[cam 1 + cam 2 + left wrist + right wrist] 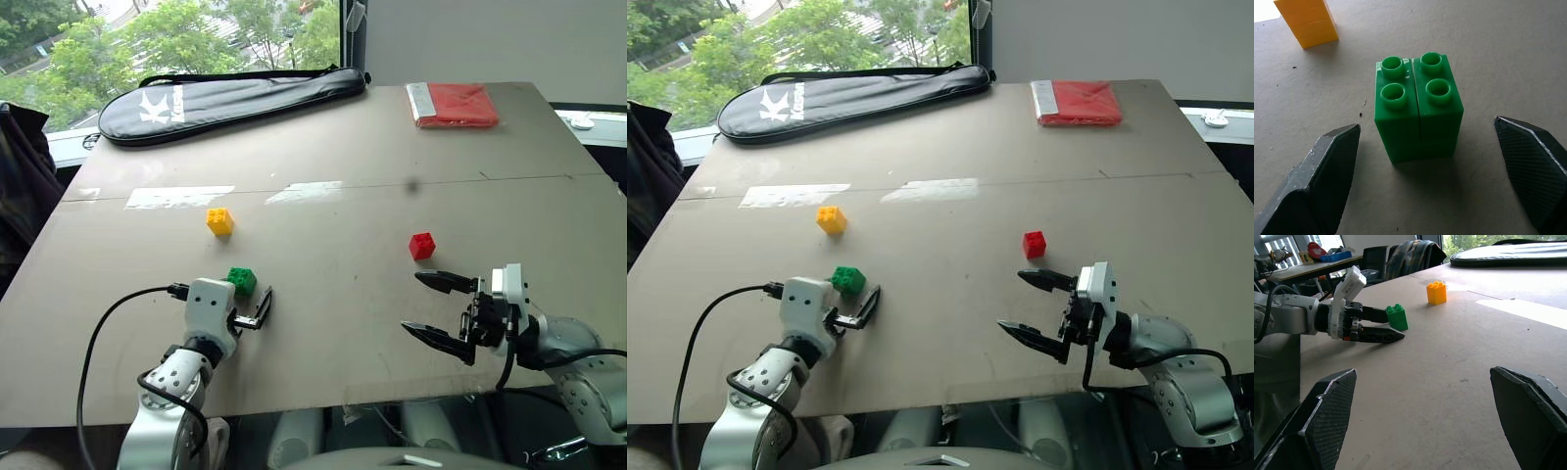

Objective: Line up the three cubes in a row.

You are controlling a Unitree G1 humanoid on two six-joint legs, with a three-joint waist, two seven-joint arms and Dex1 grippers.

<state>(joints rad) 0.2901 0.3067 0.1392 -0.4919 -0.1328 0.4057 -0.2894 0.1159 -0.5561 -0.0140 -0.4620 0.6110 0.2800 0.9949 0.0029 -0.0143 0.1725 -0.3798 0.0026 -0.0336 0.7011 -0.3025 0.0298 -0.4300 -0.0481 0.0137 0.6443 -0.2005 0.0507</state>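
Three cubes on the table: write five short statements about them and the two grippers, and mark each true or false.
1. The green cube sits between the open jaws of the left gripper. True.
2. The right gripper holds the red cube. False: its jaws are open and empty, and the red cube rests on the table beyond them.
3. The yellow cube is stacked on the green one. False: it stands apart on the table, farther from the robot.
4. The three cubes already form a straight row. False: they lie scattered.
5. The green cube's studs face up. True.
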